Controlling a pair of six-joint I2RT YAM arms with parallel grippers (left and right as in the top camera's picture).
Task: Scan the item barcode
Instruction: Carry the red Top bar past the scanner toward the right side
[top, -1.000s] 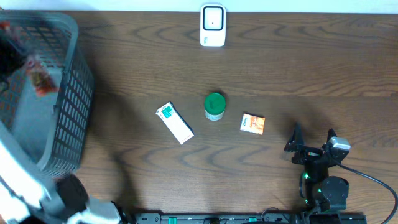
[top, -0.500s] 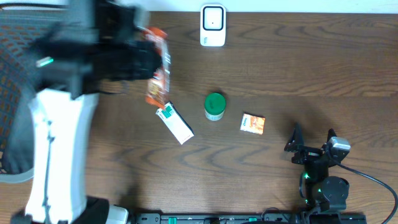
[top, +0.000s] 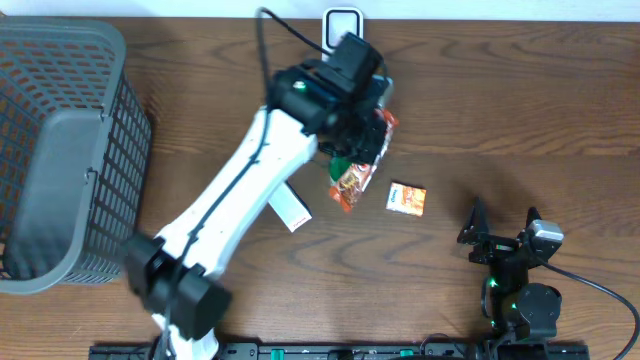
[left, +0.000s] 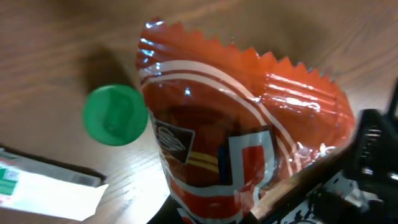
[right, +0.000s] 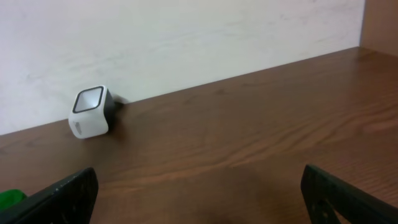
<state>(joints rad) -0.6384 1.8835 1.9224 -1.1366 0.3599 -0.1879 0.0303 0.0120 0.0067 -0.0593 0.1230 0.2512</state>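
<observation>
L pincer clamped on orange snack bag, held over surface nr green-lidded jar, probably just short of scanner. R pincer wide open, front-right.

Overhead: the left arm covers the lower part of the scanner and one end of the white box. The snack bag hides part of the green lid. Right wrist view: that lid is cut by the bottom-left corner; left wrist view: bag print blurred, barcode not made out.
</observation>
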